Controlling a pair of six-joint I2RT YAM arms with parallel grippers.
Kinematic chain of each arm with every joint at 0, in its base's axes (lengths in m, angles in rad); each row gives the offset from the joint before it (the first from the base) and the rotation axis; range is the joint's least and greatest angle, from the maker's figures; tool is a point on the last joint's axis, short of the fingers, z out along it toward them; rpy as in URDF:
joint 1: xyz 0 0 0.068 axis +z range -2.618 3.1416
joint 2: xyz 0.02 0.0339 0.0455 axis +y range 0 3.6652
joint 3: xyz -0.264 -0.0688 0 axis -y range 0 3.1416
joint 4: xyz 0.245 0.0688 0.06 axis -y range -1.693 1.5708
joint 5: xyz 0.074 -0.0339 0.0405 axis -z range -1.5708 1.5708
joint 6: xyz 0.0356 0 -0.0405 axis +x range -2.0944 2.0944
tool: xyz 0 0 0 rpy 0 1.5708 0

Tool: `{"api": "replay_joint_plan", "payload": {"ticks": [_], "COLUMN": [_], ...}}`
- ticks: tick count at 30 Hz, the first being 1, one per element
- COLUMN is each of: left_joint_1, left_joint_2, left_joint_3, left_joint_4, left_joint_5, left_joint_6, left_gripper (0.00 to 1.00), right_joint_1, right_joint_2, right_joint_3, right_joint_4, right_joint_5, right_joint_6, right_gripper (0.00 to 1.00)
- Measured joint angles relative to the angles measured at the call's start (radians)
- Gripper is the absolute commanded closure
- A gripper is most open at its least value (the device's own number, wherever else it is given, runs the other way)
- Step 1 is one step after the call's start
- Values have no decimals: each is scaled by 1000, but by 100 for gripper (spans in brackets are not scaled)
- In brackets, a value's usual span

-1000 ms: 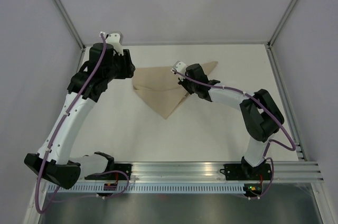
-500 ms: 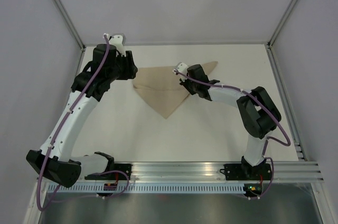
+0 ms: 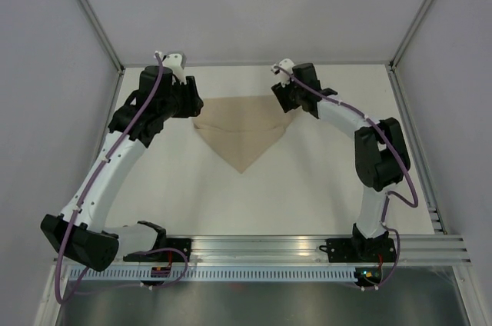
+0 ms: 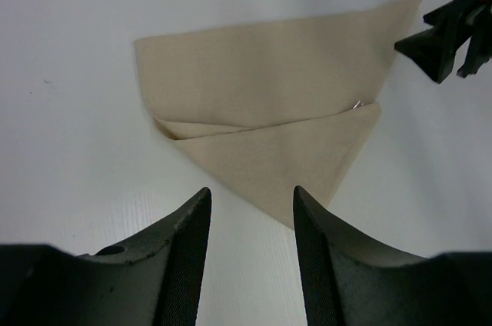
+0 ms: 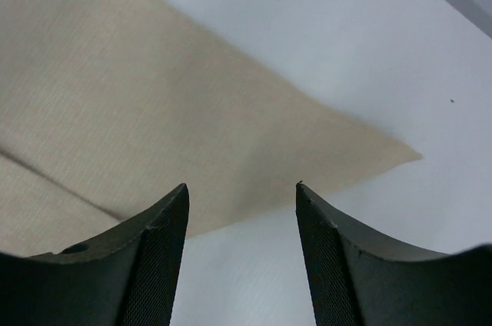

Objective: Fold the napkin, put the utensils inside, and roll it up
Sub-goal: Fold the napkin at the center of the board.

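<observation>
The beige napkin [image 3: 242,135] lies folded into a flat triangle at the back middle of the white table, its point toward the arm bases. In the left wrist view the napkin [image 4: 269,88] shows a layered fold seam across it. My left gripper [image 3: 193,103] [image 4: 250,191] hangs open over bare table just off the napkin's left corner, holding nothing. My right gripper [image 3: 284,100] [image 5: 241,185] stands open above the edge near the napkin's right corner [image 5: 411,157], nothing between its fingers; it also shows as the right gripper [image 4: 450,30] in the left wrist view. The utensils are out of view.
White table [image 3: 323,187] ringed by grey walls and aluminium posts [image 3: 92,14]. A slotted metal rail [image 3: 269,249] with both arm bases runs along the near edge. The back table edge [image 3: 254,64] lies close behind both grippers.
The right gripper opened, let go of the napkin's fold and moved back and right to the napkin's right corner. The cloth now lies as a flat triangle. The left arm barely shifted.
</observation>
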Motion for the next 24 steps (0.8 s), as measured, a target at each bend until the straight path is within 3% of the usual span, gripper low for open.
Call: {"api": "replay_joint_plan", "payload": {"ticks": [12, 24], "left_joint_1": [0, 0], "left_joint_2": [10, 11], "left_joint_3": [-32, -51], "left_joint_4": [32, 54], "left_joint_5": [21, 25], "left_joint_6": [-15, -23], "left_gripper": [48, 48], "right_joint_1": [-378, -471], "right_joint_2": [275, 414], "right_joint_3": [324, 382], "right_joint_4": [-166, -168], "right_joint_5": [-294, -505], "right_joint_6": [299, 541], "right_gripper": [39, 38]}}
